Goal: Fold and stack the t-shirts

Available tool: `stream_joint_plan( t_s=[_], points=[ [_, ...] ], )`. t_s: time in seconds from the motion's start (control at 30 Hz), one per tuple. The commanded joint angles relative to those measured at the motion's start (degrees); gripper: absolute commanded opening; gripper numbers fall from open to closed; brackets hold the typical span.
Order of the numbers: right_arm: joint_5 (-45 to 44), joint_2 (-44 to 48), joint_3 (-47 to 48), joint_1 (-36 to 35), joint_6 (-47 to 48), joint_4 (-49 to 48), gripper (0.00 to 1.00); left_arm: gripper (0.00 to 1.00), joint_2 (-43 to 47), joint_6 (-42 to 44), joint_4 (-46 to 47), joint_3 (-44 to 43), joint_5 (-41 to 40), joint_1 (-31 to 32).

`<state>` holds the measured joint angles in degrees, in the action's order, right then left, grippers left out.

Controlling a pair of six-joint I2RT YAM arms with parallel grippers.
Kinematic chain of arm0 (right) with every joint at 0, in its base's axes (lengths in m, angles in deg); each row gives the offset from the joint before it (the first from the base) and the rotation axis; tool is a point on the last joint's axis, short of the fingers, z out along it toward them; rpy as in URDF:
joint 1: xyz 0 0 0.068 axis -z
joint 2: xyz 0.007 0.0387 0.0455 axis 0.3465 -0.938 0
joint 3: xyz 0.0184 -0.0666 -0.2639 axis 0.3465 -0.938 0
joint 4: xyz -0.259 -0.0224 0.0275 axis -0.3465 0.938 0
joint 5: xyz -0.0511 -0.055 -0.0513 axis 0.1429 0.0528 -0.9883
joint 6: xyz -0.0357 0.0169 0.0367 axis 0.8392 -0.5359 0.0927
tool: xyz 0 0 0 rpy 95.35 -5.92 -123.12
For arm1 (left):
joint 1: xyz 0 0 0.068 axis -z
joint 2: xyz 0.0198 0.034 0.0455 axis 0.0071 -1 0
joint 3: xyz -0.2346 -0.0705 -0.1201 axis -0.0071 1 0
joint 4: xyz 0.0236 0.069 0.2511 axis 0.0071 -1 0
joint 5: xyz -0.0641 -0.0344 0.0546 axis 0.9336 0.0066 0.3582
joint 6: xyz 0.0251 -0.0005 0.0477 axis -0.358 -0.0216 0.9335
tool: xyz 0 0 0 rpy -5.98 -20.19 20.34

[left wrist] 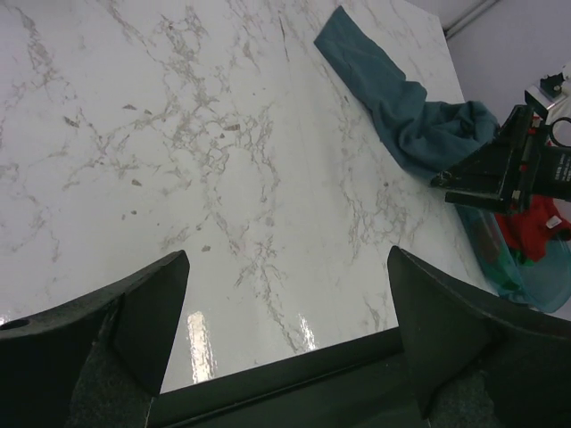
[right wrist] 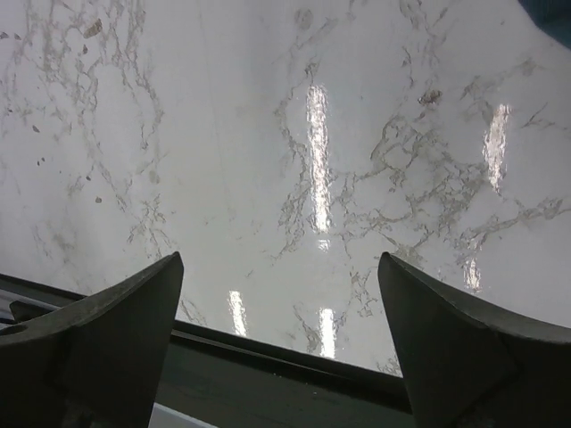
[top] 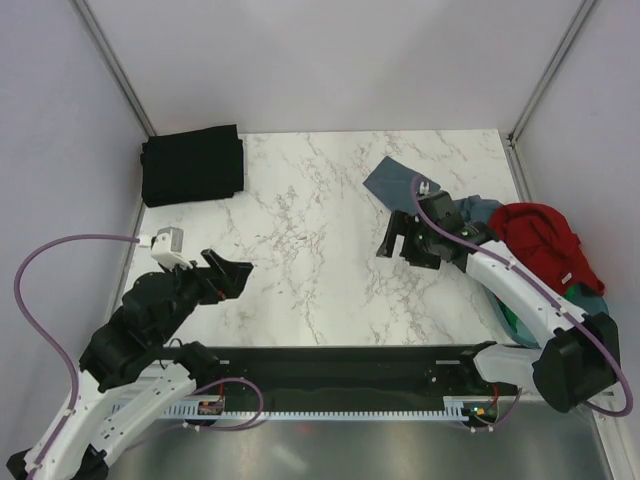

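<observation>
T-shirts lie in three places on the marble table [top: 300, 260]. The black t-shirt [top: 192, 165] rests at the table's far left corner as a flat rectangle, so we judge it already folded. The red t-shirt [top: 540, 240] and the green t-shirt [top: 512, 320] are bunched in the pale blue tub [left wrist: 546, 283] at the table's right edge, with the red one on top. The blue-grey t-shirt [top: 392, 180] comes out of this heap and runs across the table's right part as a long crumpled band.

We judge this band to be the next one to fold. Its long axis goes slantwise, from the table's right edge toward the middle of the table's far edge, and its free end lies flat on the marble. The right gripper [top: 393, 236] hovers just beside the band, on the side of the table's near edge, and the right arm passes over the band's middle. Its jaws stand wide apart and hold nothing; between them the right wrist view shows only bare marble. The left gripper [top: 230, 266] hangs over the table's left part, well apart from the band, with its jaws also wide apart and empty.

So the right arm is clearly the nearer one. We think it has to turn toward the table's far edge, come down on the free end and pull it to the table's middle. The left arm would need to cross most of the table to help.
</observation>
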<state>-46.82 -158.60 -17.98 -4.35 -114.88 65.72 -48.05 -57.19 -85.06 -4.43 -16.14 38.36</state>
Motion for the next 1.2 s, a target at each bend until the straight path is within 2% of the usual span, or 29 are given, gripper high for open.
stream_joint_plan(
  t_s=[0.0, 0.1, 0.17, 0.23, 0.3, 0.4, 0.53, 0.63, 0.8, 1.0, 1.07, 1.1, 1.13, 1.17],
  points=[
    [-2.2, -3.4, 7.5, -1.0, 2.6, 1.4, 0.98, 1.00, -1.1, 4.2, 1.4, -2.1, -4.2, -0.2],
    [-3.5, -6.4, 12.7, -1.6, 4.5, 3.4, 0.98, 1.00, -1.2, 7.3, 2.8, -3.0, -2.8, -0.2],
    [-4.4, -7.5, 16.0, -1.6, 5.3, 3.6, 0.98, 1.00, 0.0, 10.9, 5.6, -2.5, 0.6, -0.2],
    [-5.2, -9.3, 19.2, -1.6, 6.2, 3.5, 0.98, 1.00, 2.5, 18.4, 10.4, 0.7, 7.5, -0.2],
    [-8.0, -13.0, 21.6, -1.5, 8.3, 3.5, 0.98, 1.00, 2.7, 21.7, 11.2, 2.0, 9.2, -0.2],
    [-12.0, -20.7, 28.4, 0.9, 10.1, 6.6, 0.98, 1.00, 1.2, 21.9, 10.0, 3.1, 6.3, -0.2],
    [-13.0, -29.7, 36.8, 4.9, 11.7, 8.1, 0.98, 0.99, 1.8, 21.8, 9.9, 5.6, 3.1, -0.2],
    [-18.8, -36.9, 41.9, 5.5, 13.7, 10.0, 0.98, 0.98, 4.2, 21.5, 9.9, 6.6, -0.9, -0.2],
    [-22.4, -47.8, 46.2, 6.1, 15.1, 10.4, 0.98, 0.96, 6.4, 20.1, 9.7, 7.9, -1.1, -0.2],
    [-22.7, -54.6, 47.0, 7.3, 17.0, 8.1, 0.97, 0.95, 6.3, 19.6, 9.2, 8.0, -2.1, -0.2],
    [-21.8, -55.8, 46.8, 7.3, 17.4, 7.3, 0.90, 0.95, 6.2, 19.6, 9.2, 8.1, -2.1, -0.2],
    [-20.8, -56.1, 46.5, 7.4, 17.5, 6.8, 0.81, 0.95, 6.0, 19.6, 9.2, 8.1, -2.2, -0.2],
    [-19.9, -56.3, 46.0, 7.2, 17.5, 6.2, 0.60, 0.95, 5.9, 19.6, 9.2, 8.1, -2.2, -0.2],
    [-19.1, -56.4, 45.7, 7.2, 17.5, 6.0, 0.49, 0.95, 5.9, 19.7, 9.2, 8.1, -2.4, -0.2]
  ],
)
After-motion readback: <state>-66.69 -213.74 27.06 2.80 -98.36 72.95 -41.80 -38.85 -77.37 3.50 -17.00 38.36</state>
